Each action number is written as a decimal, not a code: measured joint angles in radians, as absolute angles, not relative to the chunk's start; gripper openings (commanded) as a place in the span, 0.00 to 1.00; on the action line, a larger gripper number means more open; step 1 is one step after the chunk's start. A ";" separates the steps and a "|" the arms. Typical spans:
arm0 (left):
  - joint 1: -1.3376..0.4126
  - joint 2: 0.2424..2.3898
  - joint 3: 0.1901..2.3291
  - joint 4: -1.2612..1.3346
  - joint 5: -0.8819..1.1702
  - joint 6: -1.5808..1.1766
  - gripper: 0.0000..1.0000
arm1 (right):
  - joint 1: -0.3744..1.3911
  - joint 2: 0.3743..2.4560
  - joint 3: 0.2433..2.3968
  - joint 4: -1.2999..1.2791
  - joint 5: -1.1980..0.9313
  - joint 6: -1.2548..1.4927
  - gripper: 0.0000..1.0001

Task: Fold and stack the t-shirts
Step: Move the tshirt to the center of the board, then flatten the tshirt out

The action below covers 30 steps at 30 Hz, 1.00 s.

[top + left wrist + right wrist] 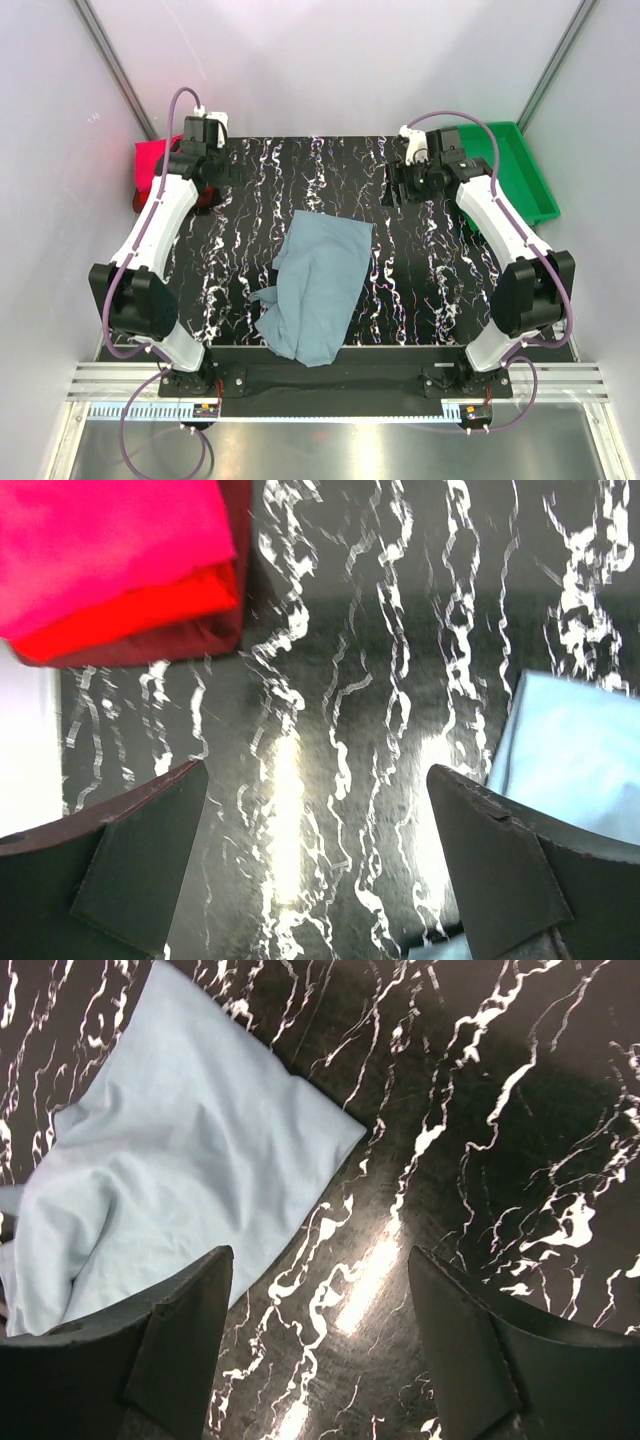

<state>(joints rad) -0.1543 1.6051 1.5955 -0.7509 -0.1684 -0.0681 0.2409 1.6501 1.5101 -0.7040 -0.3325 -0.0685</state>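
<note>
The left wrist view resolves the folded stack into layers (magenta-pink over red), which the top view half hides at the far-left corner of the table. The grey-blue t-shirt lies rumpled and unfolded at centre-near. The left gripper and right gripper both have jaws apart, with nothing held.

T-shirt at table centre, stack far-left

There are four shirts, one grey shirt loose and a pink shirt, red shirt and maroon shirt folded, one tray, one table, and two arms, left arm and right arm.
</note>
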 measured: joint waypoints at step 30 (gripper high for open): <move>-0.377 1.581 1.022 -0.866 0.533 -0.144 0.73 | 0.475 1.618 1.523 -0.702 -0.426 -0.258 0.67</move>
